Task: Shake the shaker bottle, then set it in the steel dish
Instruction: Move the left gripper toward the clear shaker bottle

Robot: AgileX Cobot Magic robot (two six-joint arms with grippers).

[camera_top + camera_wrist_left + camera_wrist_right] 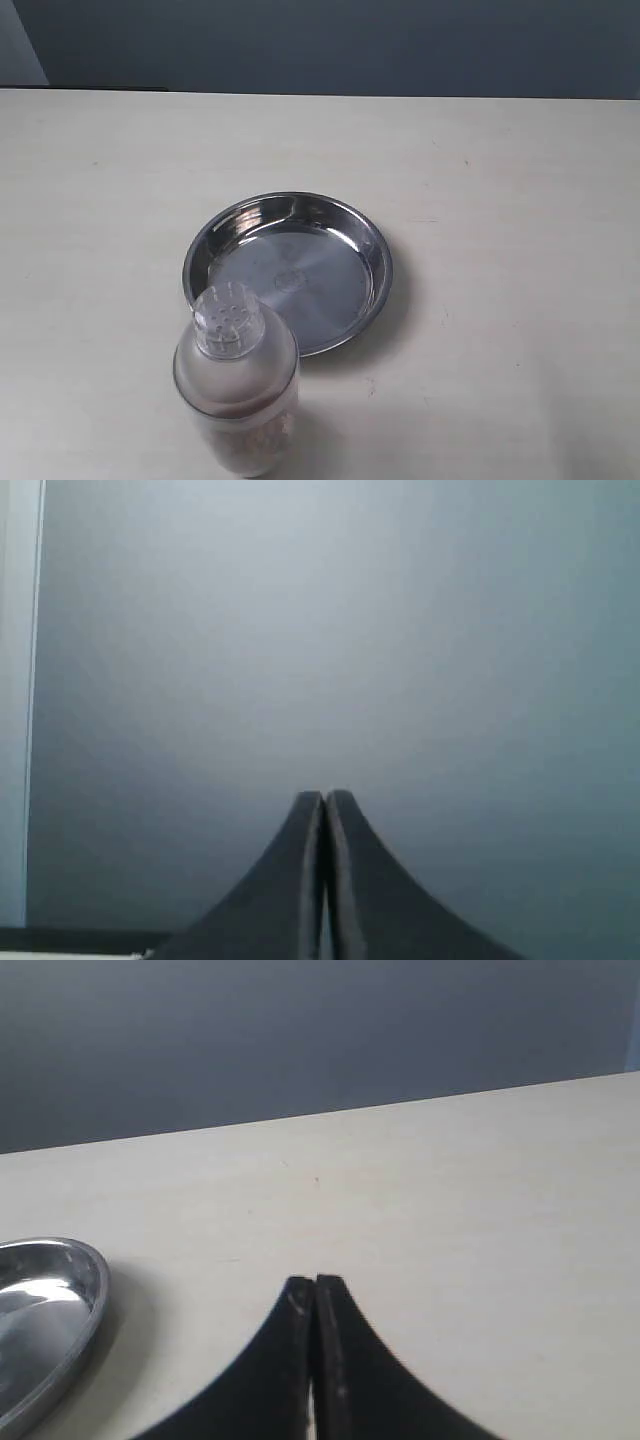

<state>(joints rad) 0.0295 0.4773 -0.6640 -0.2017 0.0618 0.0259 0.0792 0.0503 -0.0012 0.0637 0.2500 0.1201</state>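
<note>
The shaker bottle (236, 385) stands upright on the table near the front edge of the exterior view, its perforated neck up and pale and brown grains inside. Just behind it and to the right lies the steel dish (372, 256), with nothing in it; its rim (85, 1300) also shows in the right wrist view. My left gripper (325, 796) is shut with nothing in it and faces a grey wall. My right gripper (315, 1281) is shut too, holding nothing, over bare table beside the dish. Neither gripper appears in the exterior view.
The pale table (520, 200) spreads around the dish and the bottle. A grey-blue wall (350, 45) runs behind its far edge. A light vertical strip (15, 700) stands at one side of the left wrist view.
</note>
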